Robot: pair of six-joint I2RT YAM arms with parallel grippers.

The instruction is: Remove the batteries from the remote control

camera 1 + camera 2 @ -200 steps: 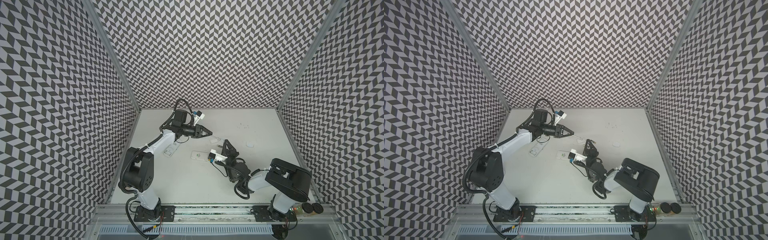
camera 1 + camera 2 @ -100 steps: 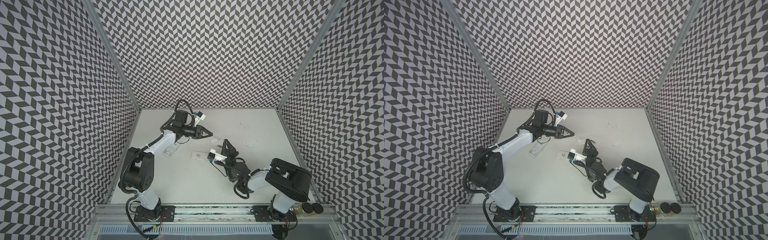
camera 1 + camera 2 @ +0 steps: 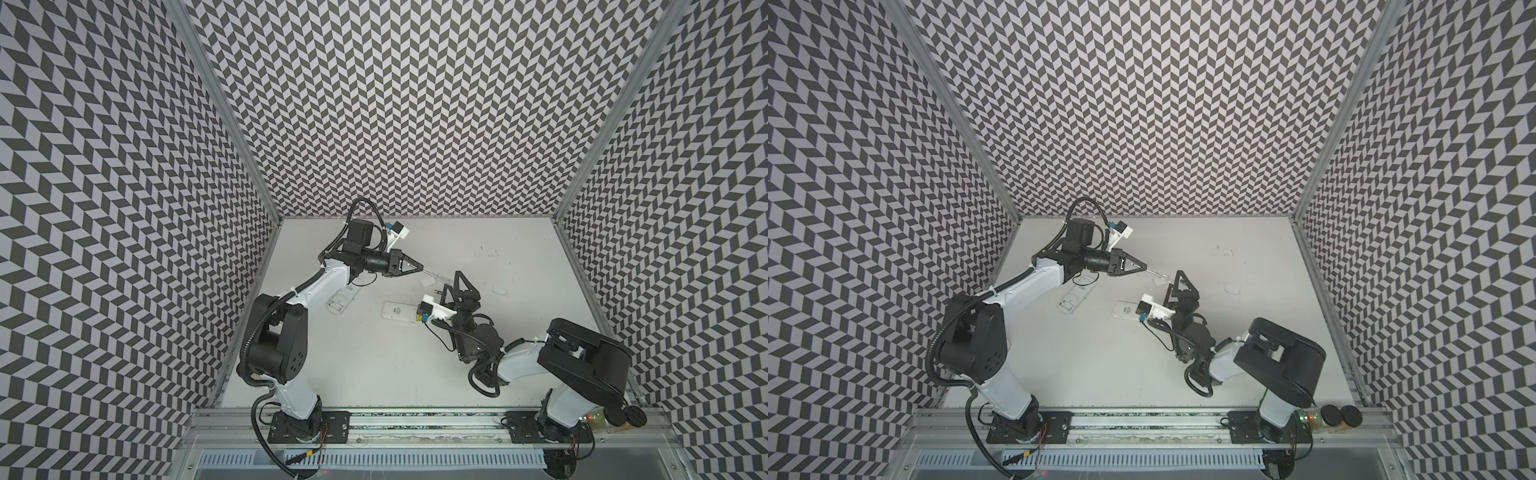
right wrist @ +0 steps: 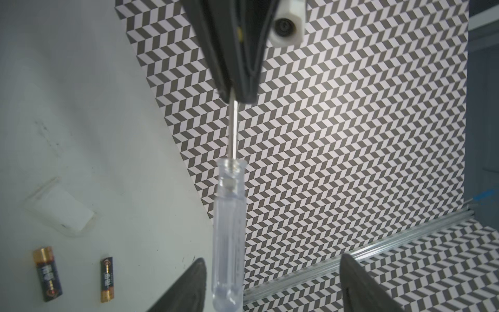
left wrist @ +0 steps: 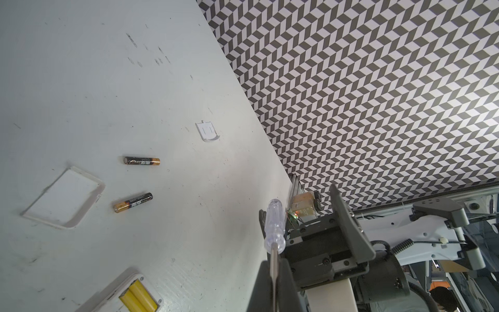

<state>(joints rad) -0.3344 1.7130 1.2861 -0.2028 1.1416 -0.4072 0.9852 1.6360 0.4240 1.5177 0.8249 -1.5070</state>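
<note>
Lying loose on the table (image 5: 81, 81): two black batteries with gold ends (image 5: 141, 161), apart from each other, between a large white cover (image 5: 63, 197) and a small white cover (image 5: 207, 131).

Seated in the remote (image 5: 113, 297): two yellow batteries (image 5: 138, 297), side by side and touching, bay uncovered. In both top views the remote lies flat near the table's middle.

Left gripper (image 4: 240, 91): clamped on the metal shaft of the screwdriver (image 4: 229, 229), with the clear handle pointing toward the other arm.

Right gripper (image 4: 272, 258): jaws wide, one finger on each side of the handle's end, gripping nothing. Whether a finger touches the handle cannot be told.

Handling, by judgement:
- **Character:** the batteries look light, rigid, smooth and round, so they are apt to roll and to slip out of a pinch.
- **Grip on the loose pair:** best taken across the middle of the barrel, with the fingers square to its length.
- **Grip on the yellow pair:** they sit low in the bay with no gap between them, so fingers probably cannot get round one. Raising one end with the screwdriver's tip should come first.
- **Which end to raise:** unclear, as the contacts are too small to make out.
- **Risk:** pry gently, since a freed battery may jump or roll toward the table's edge.

Count, by judgement: two out, two left to remove.
</note>
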